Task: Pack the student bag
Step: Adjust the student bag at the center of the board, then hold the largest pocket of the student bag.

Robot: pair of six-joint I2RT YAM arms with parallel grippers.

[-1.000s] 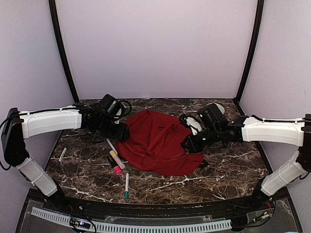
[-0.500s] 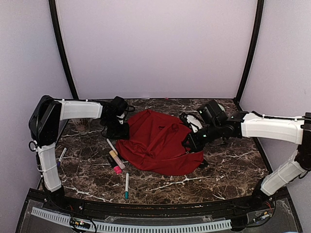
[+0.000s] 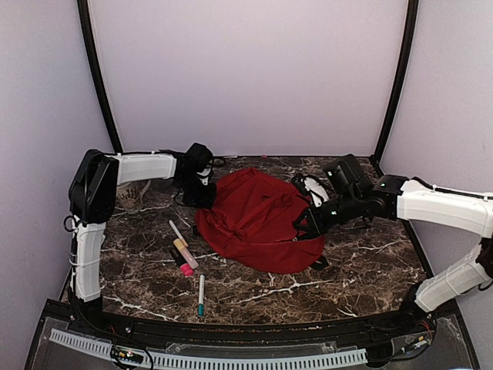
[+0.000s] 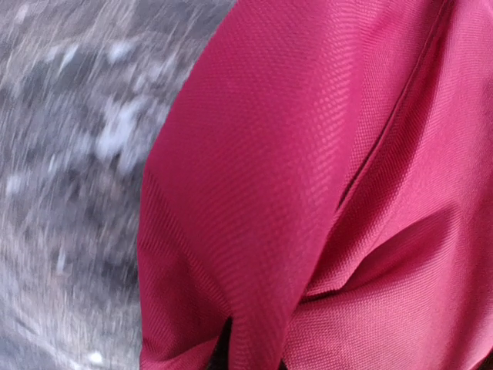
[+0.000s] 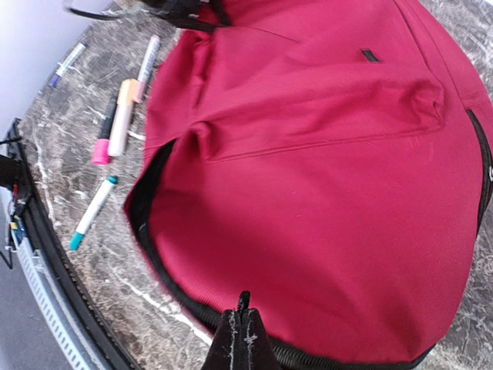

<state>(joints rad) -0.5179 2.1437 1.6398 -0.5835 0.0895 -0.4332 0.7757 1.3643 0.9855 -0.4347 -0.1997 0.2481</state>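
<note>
Altogether, one student bag (image 3: 258, 227) lies beside five markers (image 5: 122, 116)

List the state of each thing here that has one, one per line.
student bag, lying flat, zip partly open along one edge.
left gripper, shut on the bag's fabric edge.
right gripper, shut on the bag's zipper rim.
teal pen, capped, lying loose outside the bag.

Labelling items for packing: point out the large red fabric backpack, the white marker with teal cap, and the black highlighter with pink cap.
red fabric backpack (image 3: 254, 227), top external view, middle panel.
white teal-capped marker (image 5: 94, 211), right wrist view, white barrel.
black pink-capped highlighter (image 5: 103, 140), right wrist view, barrel-cap joint.
</note>
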